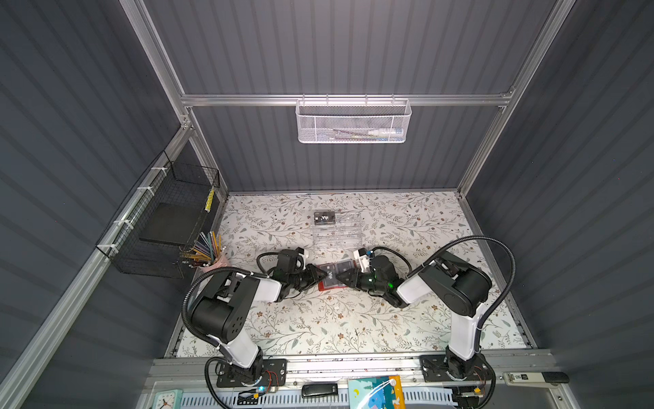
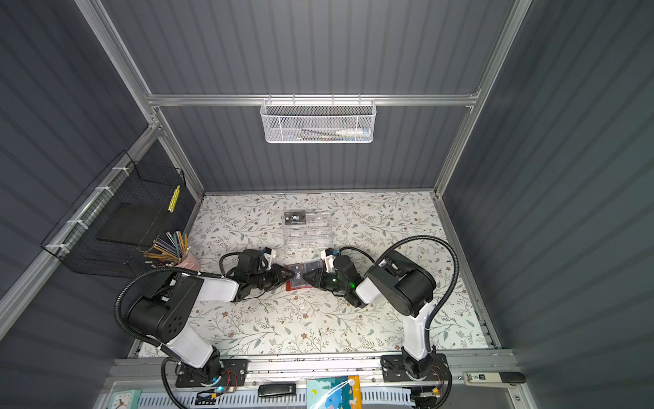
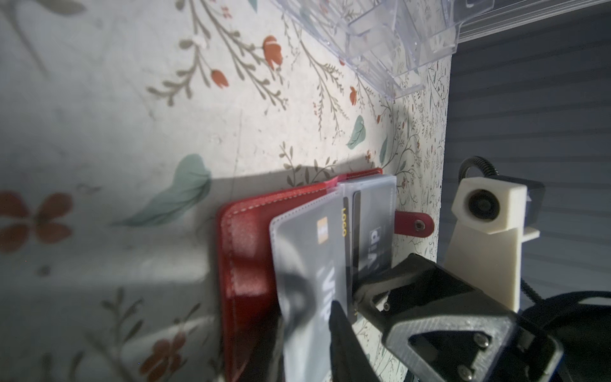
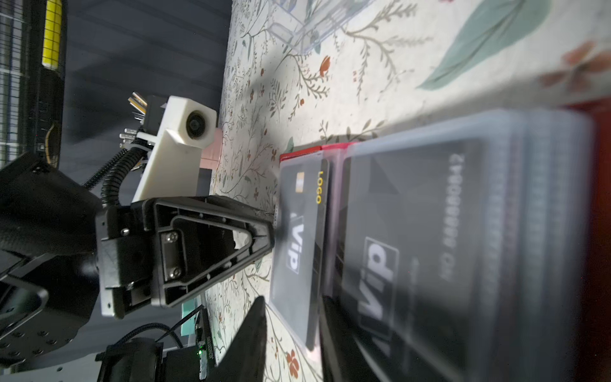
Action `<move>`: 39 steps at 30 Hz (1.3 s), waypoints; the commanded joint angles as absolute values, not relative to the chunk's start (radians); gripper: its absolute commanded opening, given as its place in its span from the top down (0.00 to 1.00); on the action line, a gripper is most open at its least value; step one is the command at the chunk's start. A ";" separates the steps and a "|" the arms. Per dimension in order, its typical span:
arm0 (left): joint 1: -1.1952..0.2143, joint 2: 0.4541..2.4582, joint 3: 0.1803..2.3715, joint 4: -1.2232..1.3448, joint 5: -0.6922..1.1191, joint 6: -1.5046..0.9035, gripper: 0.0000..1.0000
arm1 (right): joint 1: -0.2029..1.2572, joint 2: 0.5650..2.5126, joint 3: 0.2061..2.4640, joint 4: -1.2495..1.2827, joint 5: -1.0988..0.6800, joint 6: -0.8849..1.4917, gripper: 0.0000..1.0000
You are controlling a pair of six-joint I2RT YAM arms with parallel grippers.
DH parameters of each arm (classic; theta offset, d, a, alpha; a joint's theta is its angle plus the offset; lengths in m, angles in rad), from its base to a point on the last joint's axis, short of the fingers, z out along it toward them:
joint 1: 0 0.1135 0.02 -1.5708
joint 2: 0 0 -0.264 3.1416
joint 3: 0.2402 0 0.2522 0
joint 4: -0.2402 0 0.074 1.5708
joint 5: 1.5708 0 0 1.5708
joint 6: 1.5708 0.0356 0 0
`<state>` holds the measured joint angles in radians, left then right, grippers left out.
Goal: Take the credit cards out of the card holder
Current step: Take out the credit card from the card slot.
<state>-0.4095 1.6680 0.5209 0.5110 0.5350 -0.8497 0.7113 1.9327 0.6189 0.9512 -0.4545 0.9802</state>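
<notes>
The red leather-like card holder point(image 3: 244, 238) lies open mid-frame on the floral surface point(image 1: 318, 325). Your left hand point(image 1: 322, 274) is part open over a clear plastic sleeve point(image 3: 297, 238) with its black Vip credit card point(image 4: 299, 231). I cannot tell whether your right hand point(image 1: 338, 277) is gripping anything.

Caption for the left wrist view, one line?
Open red card holder on floral table; black Vip cards sit inside clear sleeves.

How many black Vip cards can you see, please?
3 cards: one at the clear organizer's far corner, one in the red card holder's sleeve nearer the left arm, one in its sleeve stack nearer the right arm. Others may hide underneath.
</notes>
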 commanded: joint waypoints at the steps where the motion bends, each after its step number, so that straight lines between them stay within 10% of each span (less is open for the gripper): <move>1: -0.432 1.710 0.514 0.488 0.545 -0.867 0.75 | 0.727 1.910 0.620 0.745 -0.358 0.921 0.68; 39: -0.444 1.688 0.481 0.620 0.612 -0.879 1.00 | 0.689 1.854 0.543 0.812 -0.364 0.954 0.65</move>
<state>-0.4381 1.6951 0.4973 0.5747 0.5865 -0.8719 0.7010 1.8439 0.5674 0.8635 -0.3714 0.9611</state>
